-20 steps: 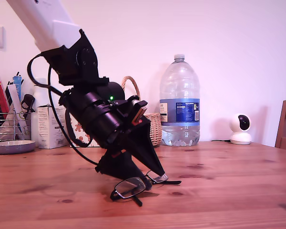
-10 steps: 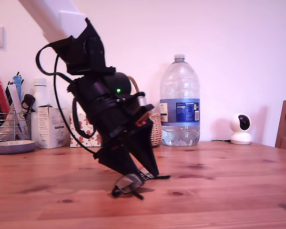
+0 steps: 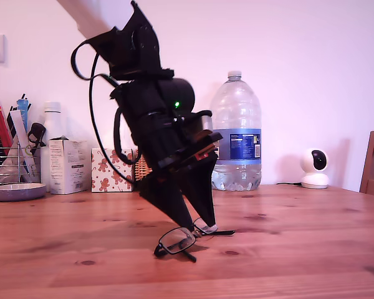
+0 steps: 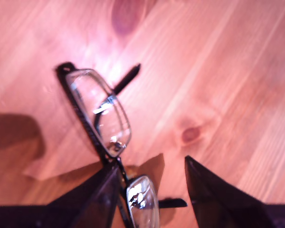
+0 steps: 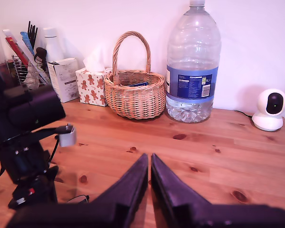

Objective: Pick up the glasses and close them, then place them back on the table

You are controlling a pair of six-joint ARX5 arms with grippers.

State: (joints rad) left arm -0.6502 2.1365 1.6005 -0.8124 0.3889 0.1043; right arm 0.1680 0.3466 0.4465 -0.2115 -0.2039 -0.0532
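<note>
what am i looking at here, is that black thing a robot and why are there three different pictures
Yes. This is a robot with two arms, each ending in pointed black jaws. The exterior view comes from a camera standing on the table. It shows one arm leaning down over a pair of glasses.

The other two pictures come from cameras on the arms themselves. The first wrist view looks down along my first gripper: its jaws stand apart around the glasses, near the bridge. One jaw seems to touch the frame, but no grip shows.

The second wrist view looks along my second gripper, whose jaws are pressed together and hold nothing. It sees the other arm at the side.

At the back of the table stand a water bottle, a wicker basket, a tissue box and a small white camera.
</note>
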